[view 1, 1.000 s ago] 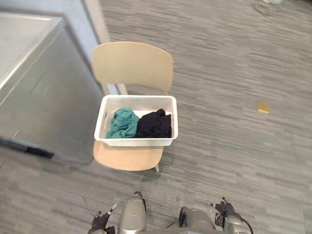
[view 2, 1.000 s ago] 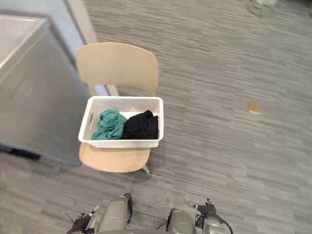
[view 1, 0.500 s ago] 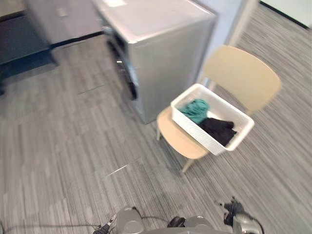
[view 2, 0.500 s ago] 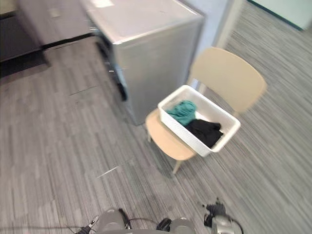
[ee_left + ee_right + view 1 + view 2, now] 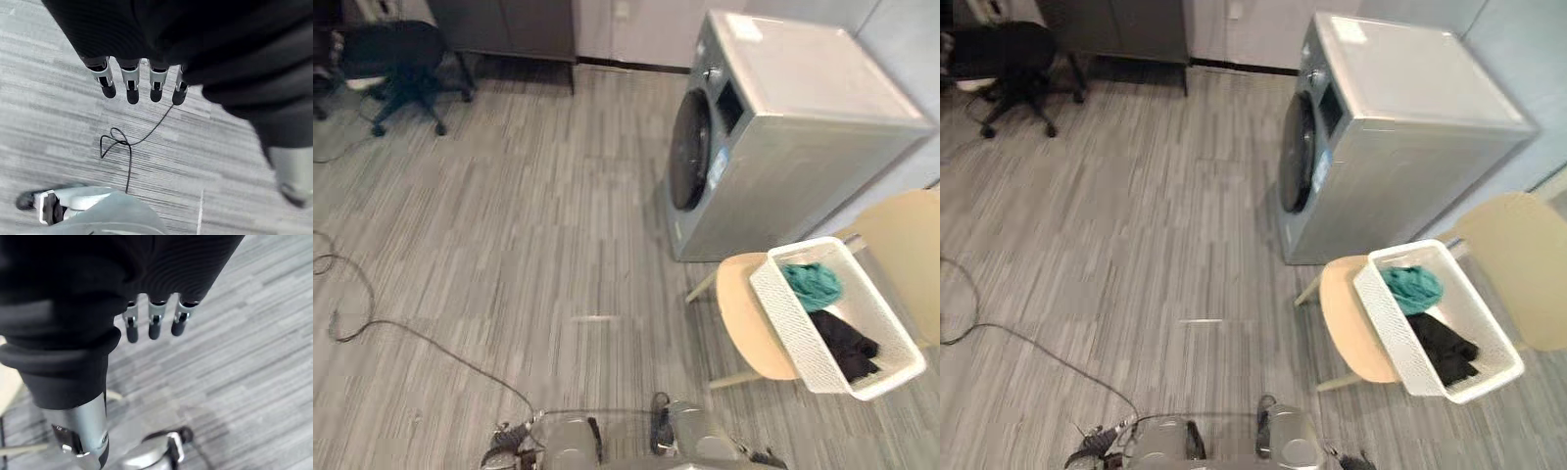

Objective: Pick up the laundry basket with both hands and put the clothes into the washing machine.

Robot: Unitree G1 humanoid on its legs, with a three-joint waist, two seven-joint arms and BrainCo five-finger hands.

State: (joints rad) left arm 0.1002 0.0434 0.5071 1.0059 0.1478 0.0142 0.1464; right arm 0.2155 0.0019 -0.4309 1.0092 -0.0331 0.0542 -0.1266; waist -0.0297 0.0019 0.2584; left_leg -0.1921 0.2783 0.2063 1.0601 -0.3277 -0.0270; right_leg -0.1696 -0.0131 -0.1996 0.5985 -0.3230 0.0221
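Observation:
A white laundry basket (image 5: 891,338) rests on a beige chair (image 5: 744,313) at the right. Inside it lie a teal cloth (image 5: 813,284) and a black cloth (image 5: 847,345). Just beyond the chair stands the grey washing machine (image 5: 783,127), its round dark door (image 5: 689,149) facing left. My left hand (image 5: 132,85) hangs low over the floor with straight fingers, holding nothing. My right hand (image 5: 154,325) hangs the same way, fingers straight and bare. Both hands are well short of the basket.
A black office chair (image 5: 396,54) stands at the far left. Dark cabinets (image 5: 509,20) line the back wall. Grey plank floor (image 5: 529,225) stretches wide between me and the washing machine. A pale wall (image 5: 911,39) rises behind the washer.
The camera has swung round: the washer's front now shows and the chair with the basket sits at the right. The basket and clothes lie as before. Both hands stay low.

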